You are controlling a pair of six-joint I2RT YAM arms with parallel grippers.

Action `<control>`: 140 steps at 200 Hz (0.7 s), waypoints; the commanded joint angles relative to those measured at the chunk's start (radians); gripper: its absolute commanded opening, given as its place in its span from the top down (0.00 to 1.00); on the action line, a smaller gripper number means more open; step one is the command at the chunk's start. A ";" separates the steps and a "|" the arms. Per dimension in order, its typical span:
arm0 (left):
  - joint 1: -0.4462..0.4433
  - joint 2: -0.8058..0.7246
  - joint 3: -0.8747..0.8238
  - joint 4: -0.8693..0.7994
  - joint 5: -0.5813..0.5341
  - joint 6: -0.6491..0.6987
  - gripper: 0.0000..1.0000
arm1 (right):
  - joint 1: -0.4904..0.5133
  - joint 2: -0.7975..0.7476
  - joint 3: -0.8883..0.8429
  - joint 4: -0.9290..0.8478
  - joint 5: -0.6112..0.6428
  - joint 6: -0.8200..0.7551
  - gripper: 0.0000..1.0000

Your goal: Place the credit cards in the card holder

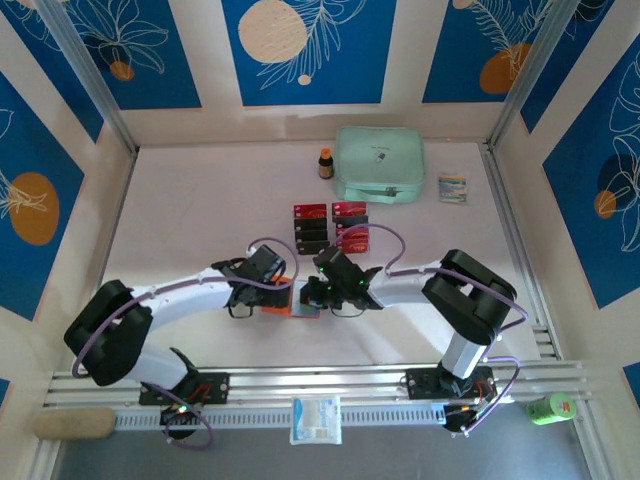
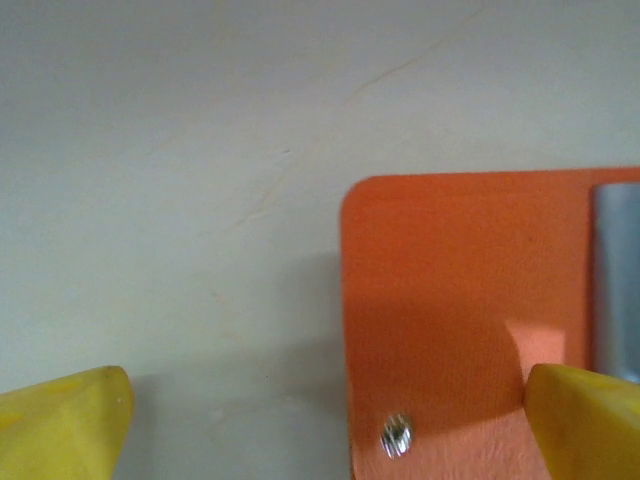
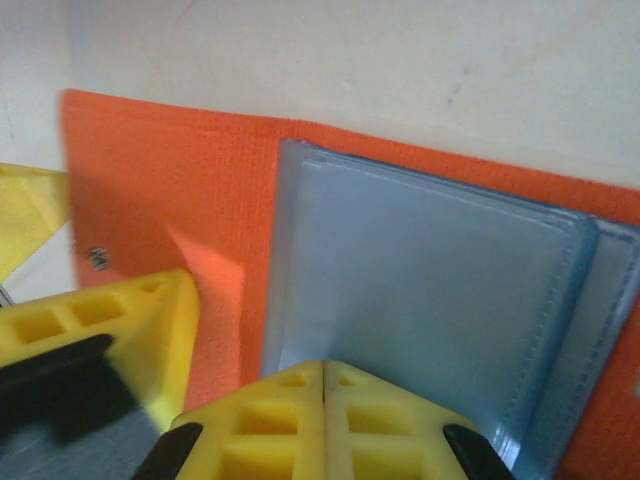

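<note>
We seem to pin the wallet (image 3: 150, 170) open, left gripper (image 2: 325, 430) spread, right gripper (image 3: 325, 385) pressed together on it; next, a card (image 1: 310, 211) needs fetching.

From above, the wallet (image 1: 281, 306) is partly covered by the left gripper (image 1: 270, 298) and the right gripper (image 1: 312, 300), and the nearest cards (image 1: 310, 212) lie partly under the right arm (image 1: 410, 287), their pale marks too small to read. In the left wrist view the wallet runs out at the right and bottom edges, and both yellow fingers (image 2: 65, 425) are cut off at the bottom. In the right wrist view the wallet is cut off likewise, and a dark shape low on the left is too blurred to tell.
</note>
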 commanded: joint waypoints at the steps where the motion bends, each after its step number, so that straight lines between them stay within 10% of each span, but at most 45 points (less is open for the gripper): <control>1: 0.017 -0.015 0.035 0.026 0.083 -0.030 0.00 | 0.015 0.002 -0.019 0.010 0.007 0.017 1.00; 140: 0.037 -0.180 0.125 0.068 0.265 -0.133 0.00 | 0.023 0.008 -0.039 0.032 0.017 0.031 1.00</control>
